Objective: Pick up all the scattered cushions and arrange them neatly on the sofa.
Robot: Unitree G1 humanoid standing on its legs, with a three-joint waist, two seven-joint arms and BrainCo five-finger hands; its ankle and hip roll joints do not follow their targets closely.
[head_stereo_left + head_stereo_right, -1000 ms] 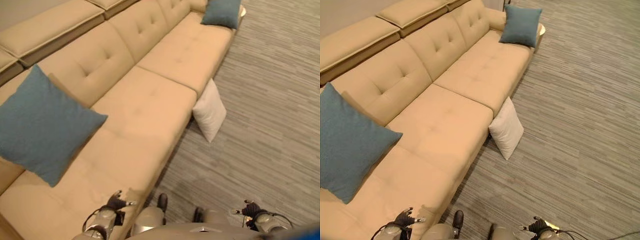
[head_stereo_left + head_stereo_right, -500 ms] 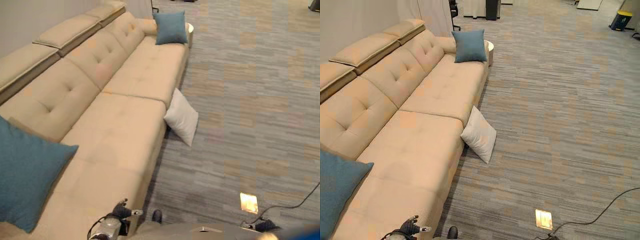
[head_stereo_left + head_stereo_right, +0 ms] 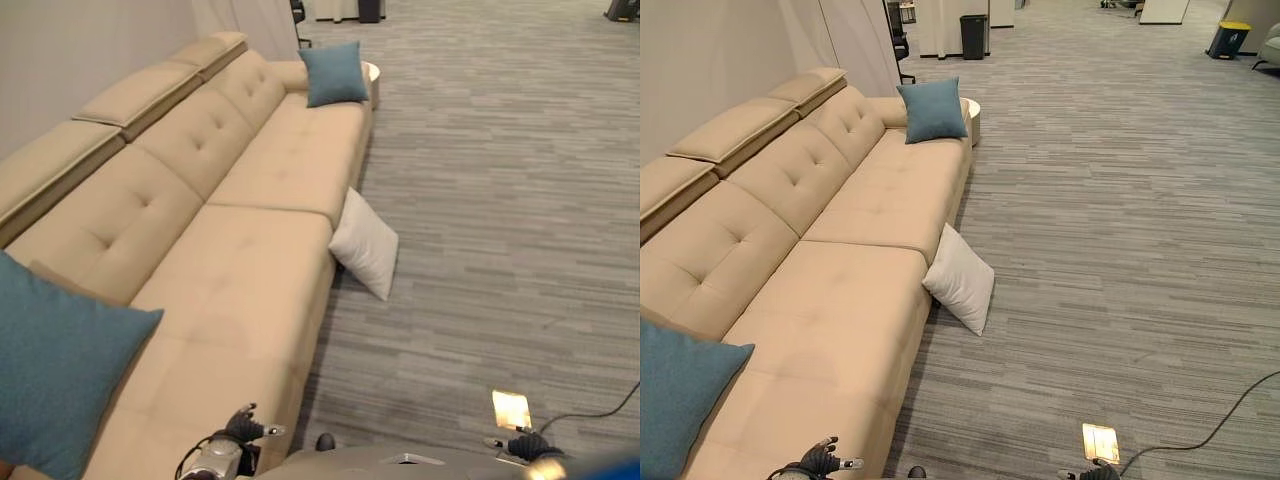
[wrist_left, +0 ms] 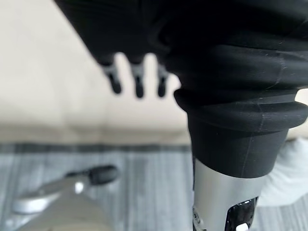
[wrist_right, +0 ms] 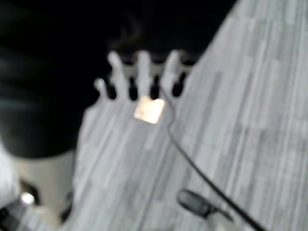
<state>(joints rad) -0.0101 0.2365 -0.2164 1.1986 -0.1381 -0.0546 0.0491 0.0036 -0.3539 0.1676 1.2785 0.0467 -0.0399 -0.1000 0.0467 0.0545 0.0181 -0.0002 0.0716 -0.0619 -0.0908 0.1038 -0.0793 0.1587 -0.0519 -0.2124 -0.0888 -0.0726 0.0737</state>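
Plainly, white cushion (image 3: 365,244) leans tilted against sofa (image 3: 250,240).

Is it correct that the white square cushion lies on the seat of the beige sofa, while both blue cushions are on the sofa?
Not quite. The white square cushion is on the grey carpet floor, leaning against the front edge of the beige sofa, as the right eye view shows. The two blue cushions are indeed on the sofa, one at each end.
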